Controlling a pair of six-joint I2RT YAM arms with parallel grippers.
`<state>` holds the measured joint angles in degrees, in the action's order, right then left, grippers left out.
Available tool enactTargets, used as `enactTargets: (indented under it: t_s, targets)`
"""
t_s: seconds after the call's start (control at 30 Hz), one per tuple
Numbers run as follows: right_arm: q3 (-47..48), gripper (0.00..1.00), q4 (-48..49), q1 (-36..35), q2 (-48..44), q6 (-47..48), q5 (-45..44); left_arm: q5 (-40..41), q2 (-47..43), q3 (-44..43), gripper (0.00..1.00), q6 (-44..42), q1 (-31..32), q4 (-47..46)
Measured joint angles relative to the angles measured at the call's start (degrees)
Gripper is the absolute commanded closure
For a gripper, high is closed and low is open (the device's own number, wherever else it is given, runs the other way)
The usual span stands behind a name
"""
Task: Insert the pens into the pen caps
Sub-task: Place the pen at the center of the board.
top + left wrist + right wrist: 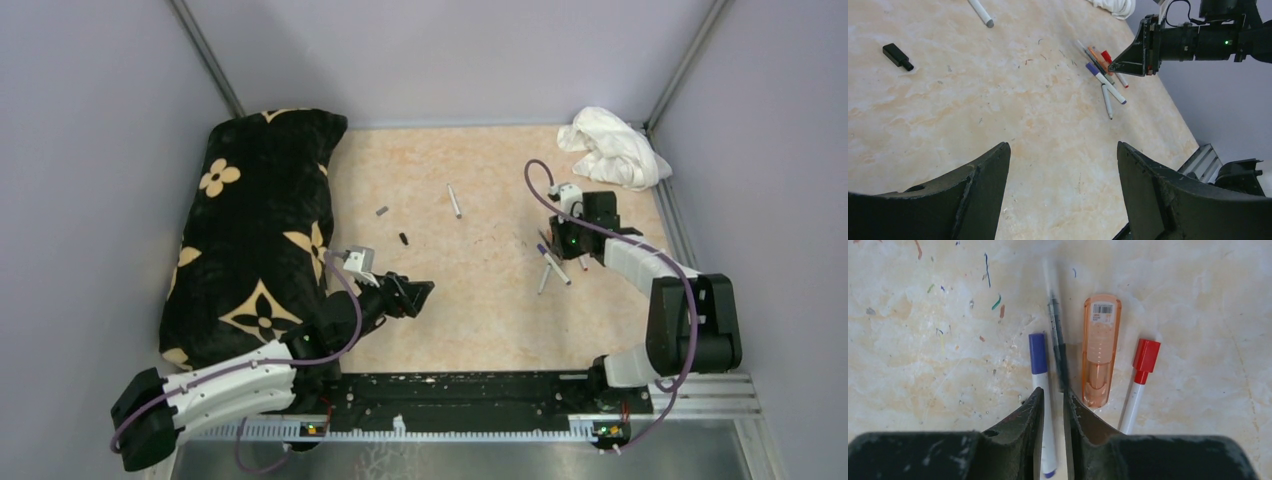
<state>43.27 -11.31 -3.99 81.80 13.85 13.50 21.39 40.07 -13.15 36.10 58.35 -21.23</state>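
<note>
Four pens lie side by side under my right gripper (1053, 392): a blue-capped pen (1038, 355), a thin dark pen (1055, 325), the orange highlighter (1100, 350) and a red-capped pen (1143, 370). The jaws stand a narrow gap apart above the blue-capped pen's white barrel, with table showing beside it. In the top view this cluster (552, 265) sits at the right. A lone white pen (454, 201), a grey cap (381, 211) and a black cap (404, 239) lie mid-table. My left gripper (1064, 150) hovers wide open and empty, near the table's left middle (420, 292).
A black cushion with beige flowers (255, 230) fills the left side. A crumpled white cloth (612, 148) lies in the far right corner. Grey walls close the table in on three sides. Ink scribbles mark the table surface (948, 300).
</note>
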Motion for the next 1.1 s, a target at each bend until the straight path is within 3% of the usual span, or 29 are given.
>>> enactTargets:
  t_s: [0.33,0.5,0.9,1.1]
  targets:
    - [0.48,0.76,-3.98,0.35,2.40,2.67,1.25,-1.09,1.14,-1.07,0.18,-0.15,-0.02,1.75]
    - [0.81,0.67,-5.25,0.83,1.73,3.32,3.19,-1.77,2.45,-2.10,0.17,-0.26,-0.02,2.29]
    - [0.81,0.55,-12.17,1.92,-9.44,11.93,22.32,-7.28,12.74,-8.35,0.16,-2.56,-3.23,6.19]
    - [0.81,0.49,-14.27,1.95,-13.25,13.75,28.20,-11.37,23.52,-17.44,0.18,-3.15,-6.21,9.90]
